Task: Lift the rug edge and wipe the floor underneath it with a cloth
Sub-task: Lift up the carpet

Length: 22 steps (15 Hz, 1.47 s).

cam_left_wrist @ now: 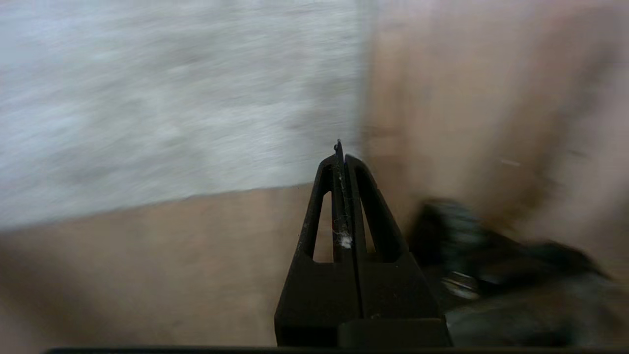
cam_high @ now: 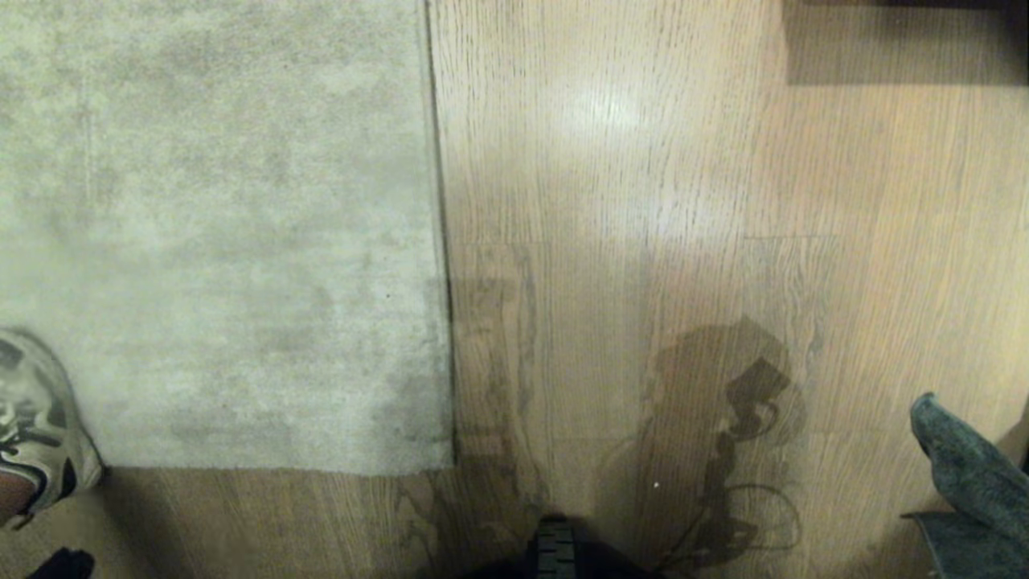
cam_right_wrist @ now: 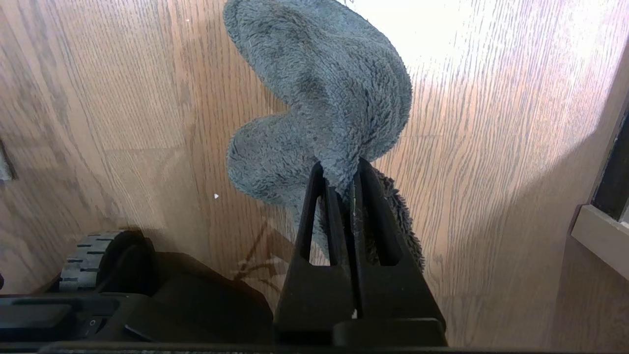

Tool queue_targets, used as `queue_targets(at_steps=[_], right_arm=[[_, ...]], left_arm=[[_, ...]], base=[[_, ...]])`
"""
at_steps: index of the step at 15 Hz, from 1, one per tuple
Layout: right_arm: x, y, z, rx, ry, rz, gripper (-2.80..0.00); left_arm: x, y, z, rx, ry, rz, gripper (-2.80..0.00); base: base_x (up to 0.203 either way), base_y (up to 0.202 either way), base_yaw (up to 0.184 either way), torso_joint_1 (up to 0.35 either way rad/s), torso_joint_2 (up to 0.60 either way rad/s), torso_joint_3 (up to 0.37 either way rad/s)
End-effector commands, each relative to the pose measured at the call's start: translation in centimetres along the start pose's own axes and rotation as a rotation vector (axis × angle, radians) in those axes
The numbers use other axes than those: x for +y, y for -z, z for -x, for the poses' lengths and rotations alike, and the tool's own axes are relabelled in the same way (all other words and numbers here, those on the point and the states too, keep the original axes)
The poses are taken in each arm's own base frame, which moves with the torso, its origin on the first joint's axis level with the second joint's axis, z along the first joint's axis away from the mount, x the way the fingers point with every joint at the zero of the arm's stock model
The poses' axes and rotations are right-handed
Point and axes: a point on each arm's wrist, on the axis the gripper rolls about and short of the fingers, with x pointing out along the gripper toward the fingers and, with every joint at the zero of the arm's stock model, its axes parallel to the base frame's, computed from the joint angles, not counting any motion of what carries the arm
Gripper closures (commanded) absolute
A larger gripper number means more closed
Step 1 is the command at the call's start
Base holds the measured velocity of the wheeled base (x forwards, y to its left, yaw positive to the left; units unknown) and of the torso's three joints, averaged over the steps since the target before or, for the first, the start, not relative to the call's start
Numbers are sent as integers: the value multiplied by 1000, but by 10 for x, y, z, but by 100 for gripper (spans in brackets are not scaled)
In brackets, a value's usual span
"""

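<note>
Rug (cam_high: 217,233) lies flat on floor (cam_high: 627,201), covering the head view's left half. Rug edge (cam_high: 440,241) runs straight down to a square corner near the bottom, w/ bare planks beyond it to the right and below.

Right gripper (cam_right_wrist: 339,174): fingers pinching cloth (cam_right_wrist: 324,98). The grey-teal rag bunches and flops out past the tips, hanging over wood planks, well apart from the rug. In head view the cloth (cam_high: 965,474) shows at the lower right corner.

Left gripper (cam_left_wrist: 341,150): fingers pressed together, nothing between them, a bit of lint stuck on the inner face. It's over bare floor just beside the rug corner; that view is motion-blurred.

A shoe (cam_high: 36,426) of a person sits at the rug's near-left part. Base wheel (cam_right_wrist: 91,260) shows in the right wrist view.
</note>
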Motion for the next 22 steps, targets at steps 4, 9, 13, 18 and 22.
queue_targets(at_steps=[4, 9, 13, 18, 22], right_arm=[[0, 0, 0, 1, 0, 0, 0], [0, 0, 0, 1, 0, 0, 0], [0, 0, 0, 1, 0, 0, 0], [0, 0, 0, 1, 0, 0, 0], [0, 0, 0, 1, 0, 0, 0]], left_arm=[[-6, -18, -33, 195, 360, 19, 0], [-26, -28, -82, 420, 525, 0, 0], [-52, -29, -130, 554, 584, -8, 0], [-111, -16, -192, 625, 444, -59, 0], [-146, -4, -233, 616, 295, -110, 0]], base=[[0, 0, 0, 0, 0, 0], [0, 0, 0, 0, 0, 0], [0, 0, 0, 0, 0, 0], [0, 0, 0, 0, 0, 0], [0, 0, 0, 0, 0, 0]])
